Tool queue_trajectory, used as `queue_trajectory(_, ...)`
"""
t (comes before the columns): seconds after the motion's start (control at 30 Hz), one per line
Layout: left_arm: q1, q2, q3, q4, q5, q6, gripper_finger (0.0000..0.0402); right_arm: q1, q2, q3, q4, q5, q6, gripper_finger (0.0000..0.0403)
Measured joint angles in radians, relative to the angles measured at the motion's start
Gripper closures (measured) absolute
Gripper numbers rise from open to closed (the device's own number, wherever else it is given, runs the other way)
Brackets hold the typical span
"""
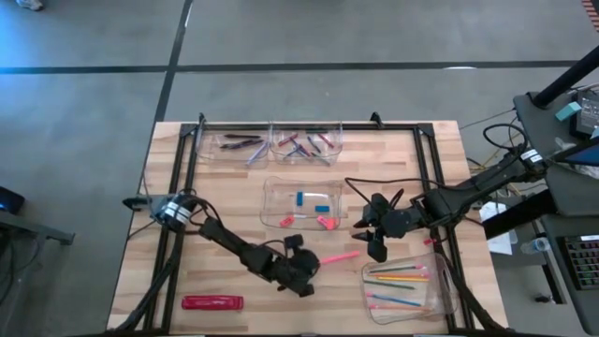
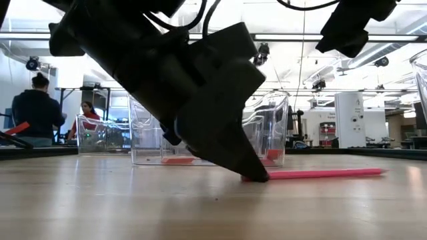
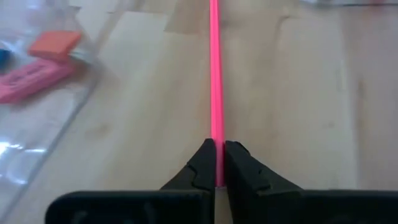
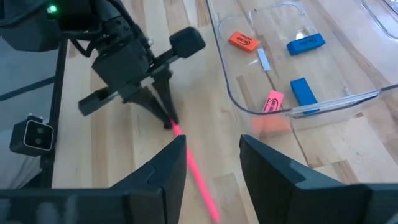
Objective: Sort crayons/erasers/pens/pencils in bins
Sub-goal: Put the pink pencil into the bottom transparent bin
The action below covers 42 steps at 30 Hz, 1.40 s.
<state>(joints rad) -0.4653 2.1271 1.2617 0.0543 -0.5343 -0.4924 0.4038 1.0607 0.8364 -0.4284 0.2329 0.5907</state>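
We see even overhead light on the pale table [image 1: 234,234], with soft, faint shadows. In the low view, bright ceiling strips flare white and leave the left gripper [image 2: 257,175] a near silhouette. The left wrist view blurs the erasers [image 3: 37,74] at its edge; the pink pencil [image 3: 216,74] stays sharper.

The left claw [image 2: 257,175] blocks the near end of the pink pencil [image 2: 327,173] in the low view, and its bulk covers most of the eraser bin [image 2: 277,127] behind. In the left wrist view the pencil runs off the picture's edge and the erasers [image 3: 34,71] alongside are a blur. From above, the sticks in the two bins at the bench's far edge [image 1: 307,145] are too small to tell apart. The right wrist view just catches the pencil's other end.
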Motion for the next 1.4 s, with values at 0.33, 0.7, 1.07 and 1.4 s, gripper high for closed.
queue_trajectory(0.33,0.0,-0.084,-0.012,-0.003,-0.048,0.036,0.0401,0.004,0.002,0.086,-0.003,-0.004,-0.024,0.0264)
queue_trajectory(0.7,-0.001,-0.145,0.007,0.095,-0.068,0.127,0.0395,0.019,0.002,0.272,-0.012,0.0,-0.164,0.0264)
queue_trajectory(1.07,0.001,-0.149,0.064,0.136,0.021,0.226,0.0399,0.022,0.002,0.342,-0.05,0.004,-0.193,0.0264)
queue_trajectory(1.4,0.032,-0.136,-0.025,0.138,0.189,0.214,0.0366,0.022,0.003,0.219,-0.1,0.004,-0.106,0.0264)
